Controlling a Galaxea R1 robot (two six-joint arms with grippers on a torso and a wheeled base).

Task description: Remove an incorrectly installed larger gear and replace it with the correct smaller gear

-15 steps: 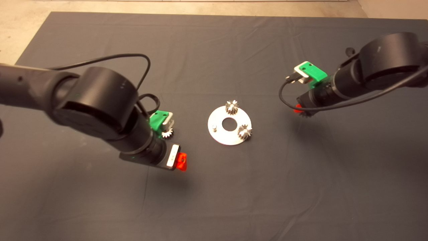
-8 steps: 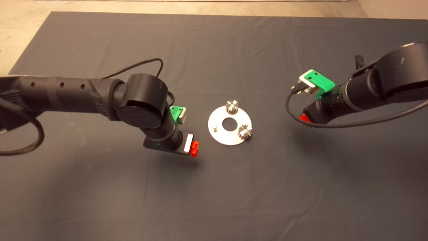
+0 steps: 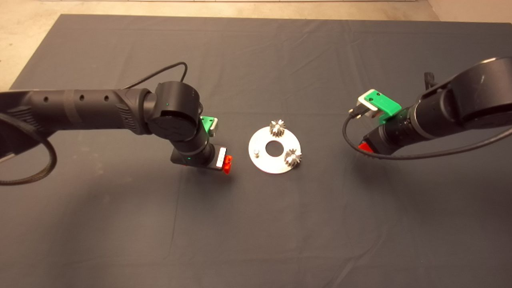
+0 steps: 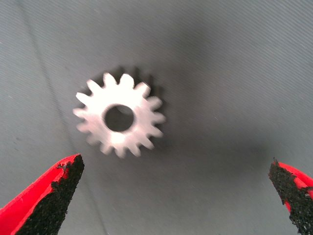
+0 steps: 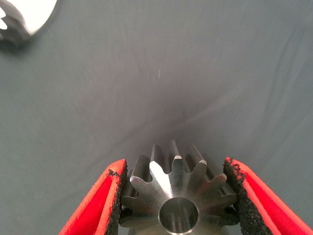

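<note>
The smaller gear [image 4: 119,116] lies flat on the mat [image 3: 256,224], off-centre between the left gripper's [image 4: 176,196] wide-open fingers, so they might knock it away. Left of middle in the head view, that gripper hangs over it. At right, the right gripper [image 5: 176,196] squeezes the larger gear [image 5: 178,198].

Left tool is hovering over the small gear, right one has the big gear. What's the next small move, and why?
Probably centre the left tool over the smaller gear, then lower it and close. Its fingers are spread wide with the gear lying flat on the mat between and ahead of them, untouched. The right tool is shut on the larger gear, off the plate, whose pin stands bare.
</note>
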